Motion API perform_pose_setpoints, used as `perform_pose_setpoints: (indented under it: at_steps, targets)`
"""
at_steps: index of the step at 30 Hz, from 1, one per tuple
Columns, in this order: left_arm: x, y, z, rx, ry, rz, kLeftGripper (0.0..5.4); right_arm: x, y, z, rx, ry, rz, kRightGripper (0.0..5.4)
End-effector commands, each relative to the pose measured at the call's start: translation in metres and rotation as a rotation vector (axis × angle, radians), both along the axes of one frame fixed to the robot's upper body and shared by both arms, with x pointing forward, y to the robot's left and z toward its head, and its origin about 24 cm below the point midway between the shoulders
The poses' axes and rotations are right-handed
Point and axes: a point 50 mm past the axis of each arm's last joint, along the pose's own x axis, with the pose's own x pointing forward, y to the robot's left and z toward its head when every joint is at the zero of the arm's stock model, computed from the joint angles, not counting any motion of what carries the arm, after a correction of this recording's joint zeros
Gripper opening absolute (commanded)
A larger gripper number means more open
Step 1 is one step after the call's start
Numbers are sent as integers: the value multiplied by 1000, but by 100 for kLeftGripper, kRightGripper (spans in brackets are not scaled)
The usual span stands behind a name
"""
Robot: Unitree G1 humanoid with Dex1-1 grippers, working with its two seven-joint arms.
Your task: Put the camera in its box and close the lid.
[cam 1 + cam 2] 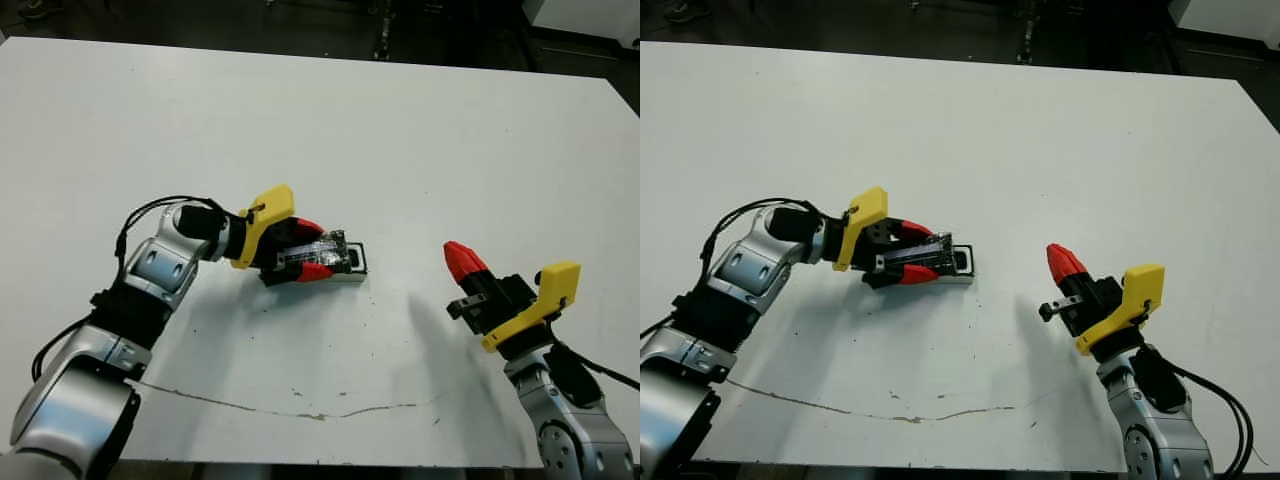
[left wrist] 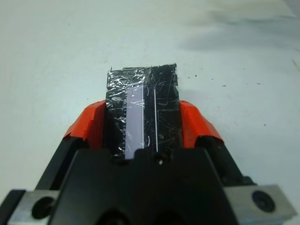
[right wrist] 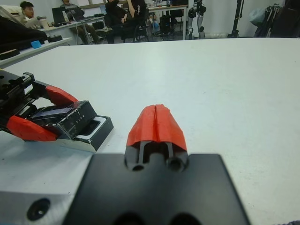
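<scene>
The robot's left gripper (image 1: pixel 316 250), just left of centre in the head views, clamps its two red fingers (image 2: pixel 91 124) on the long sides of the lid (image 2: pixel 143 108), a flat glossy black cover crinkled with silvery glints. A pale violet strip runs down the lid's face in the left wrist view. The lid is held at a tilt: its gripped end is raised, and its far end reaches over the box (image 3: pixel 96 133), which sits on the white counter (image 1: pixel 400 130) at the centre of the frame. In the right wrist view the shallow box shows its white inside and thin dark rim at the end that sticks out from under the lid. Whether the lid's lower edge touches the rim cannot be told, and what lies in the covered part of the box is hidden.

At lower right of the head views, the right gripper (image 1: pixel 462 262) is well apart from the box, its red fingers (image 3: pixel 156 124) pressed tight together with nothing between them and pointing toward the upper left of the frame. Its yellow bracket (image 1: pixel 545 300) sits behind the black body.

A thin brownish crack line (image 1: pixel 300 412) crosses the counter near the bottom edge of the frame. Beyond the counter's far edge, at the upper left of the right wrist view, people (image 3: pixel 28 11) sit at desks.
</scene>
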Motion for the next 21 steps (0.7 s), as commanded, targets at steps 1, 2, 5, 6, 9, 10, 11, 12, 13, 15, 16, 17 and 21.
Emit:
perform_pose_setpoints:
  at_steps: [1, 2, 5, 6, 9, 10, 11, 12, 13, 15, 16, 17, 21]
  targets:
    - [-15, -16, -32, 26, 111, -54, 315, -1, -3, -2, -7, 19, -16, 0]
    - [-15, -17, -33, 25, 113, -54, 315, -1, -3, -2, -4, 20, -16, 0]
    - [-16, -19, -34, 22, 125, -56, 315, -1, -3, -2, -3, 18, -15, 0]
    - [-16, -20, -35, 21, 129, -54, 315, -1, -3, -2, -7, 18, -14, 0]
    - [-16, -22, -36, 26, 121, -51, 315, -1, -3, -3, -3, 21, -10, 0]
    - [-16, -22, -36, 30, 116, -52, 315, -2, -4, -3, 0, 22, -9, 0]
    - [-16, -23, -36, 29, 112, -55, 315, -2, -4, -3, -2, 21, -8, 0]
    - [-16, -24, -37, 27, 113, -56, 315, -2, -4, -3, -4, 22, -10, 0]
    - [-16, -25, -37, 24, 112, -58, 315, -2, -4, -3, -4, 22, -10, 0]
    - [-15, -27, -38, 32, 101, -66, 315, -2, -4, -4, -4, 26, -12, 0]
    - [-14, -28, -39, 36, 98, -71, 315, -2, -4, -4, -7, 25, -12, 0]
    - [-14, -29, -39, 41, 104, -68, 315, -2, -4, -4, -7, 26, -12, 0]
    - [-12, -35, -43, 48, 133, -69, 315, -2, -4, -5, -3, 28, -15, 0]
